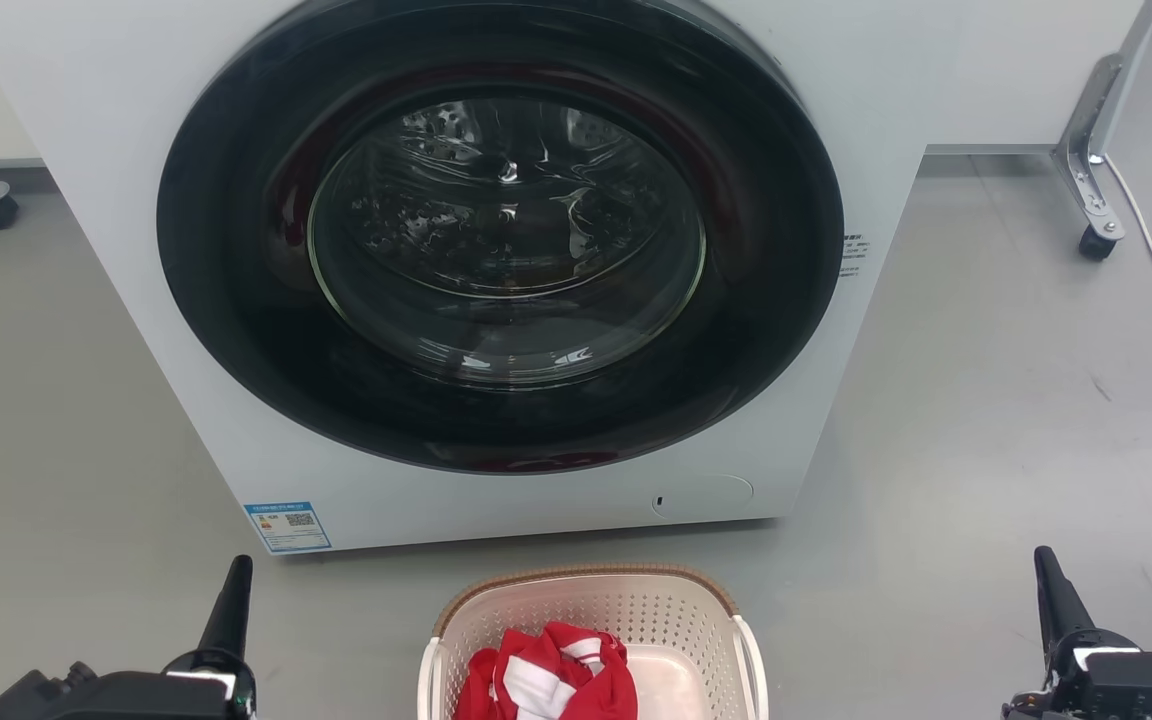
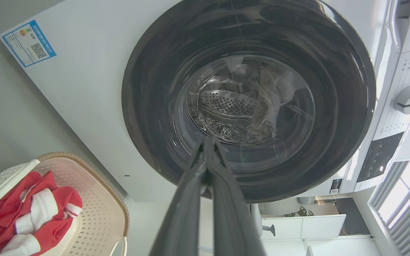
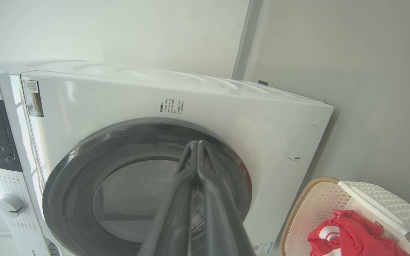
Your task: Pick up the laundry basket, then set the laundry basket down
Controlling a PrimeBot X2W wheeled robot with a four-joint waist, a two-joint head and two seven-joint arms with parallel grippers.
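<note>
Cream-white perforated plastic is forming the laundry basket (image 1: pixel 656 615), which is sitting on the grey floor (image 1: pixel 986 400) just before the front-loading washing machine (image 1: pixel 136 200), between the 2 grippers and apart from both. Carrying only 1 red-and-white garment (image 1: pixel 546 675), it is probably weighing little, with stiff walls flexing slightly under a squeeze. Its 2 white side handles (image 1: pixel 758 665) are offering the surest hold. The left gripper (image 2: pixel 208 149) and right gripper (image 3: pixel 197 145) are pointing forward with fingers pressed together, pinching nothing.

Soft, even light, bright throughout. White glints streak the door glass (image 1: pixel 506 230) of the washing machine (image 1: pixel 106 150); a faint shadow edges the floor (image 1: pixel 986 400) at its base. In the left wrist view a window (image 2: pixel 402 192) blows out, straight edges bow, and the left gripper (image 2: pixel 208 141) looks soft.
</note>
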